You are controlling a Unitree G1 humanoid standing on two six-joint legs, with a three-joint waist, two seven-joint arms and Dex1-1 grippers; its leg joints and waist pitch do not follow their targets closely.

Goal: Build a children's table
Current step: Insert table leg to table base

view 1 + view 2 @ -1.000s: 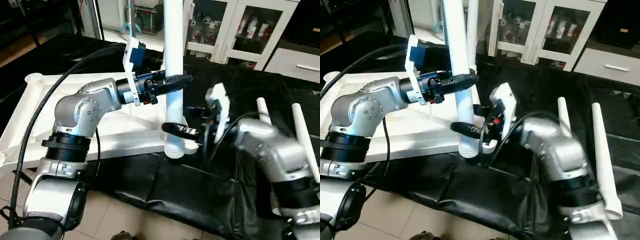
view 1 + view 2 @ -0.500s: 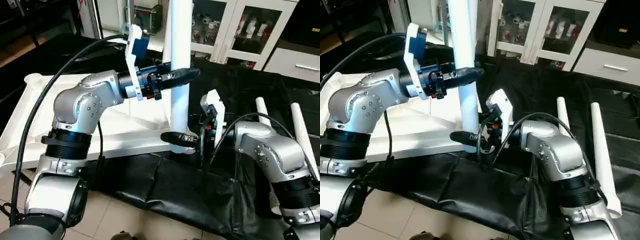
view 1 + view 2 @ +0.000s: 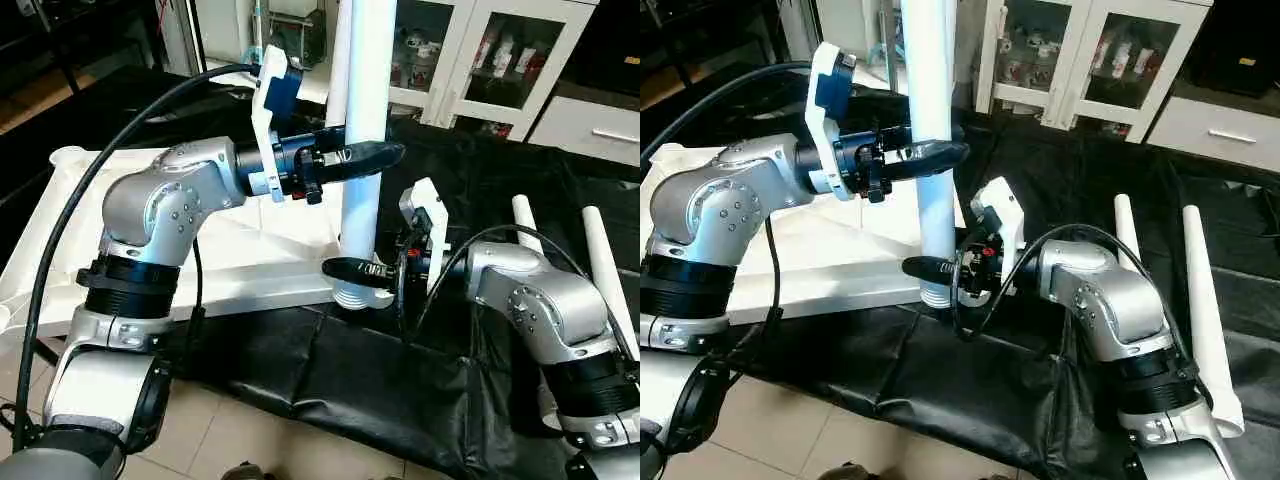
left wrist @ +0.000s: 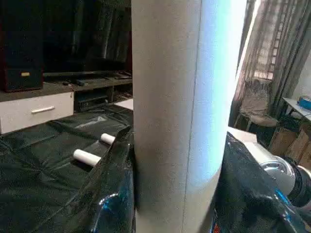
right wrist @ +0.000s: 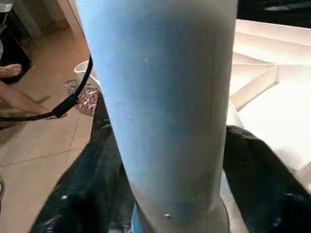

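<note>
Currently, a white leg (image 3: 365, 130) is standing upright at the tabletop's (image 3: 230, 250) corner, being threaded in. Left tool (image 3: 375, 155) is clamping it high; right tool (image 3: 352, 270), below, is straddling its base. Next probably calls for twisting.

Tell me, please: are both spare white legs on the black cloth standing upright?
No, the two spare legs lie flat, side by side, on the black cloth, to the right of the robot's right arm.
</note>
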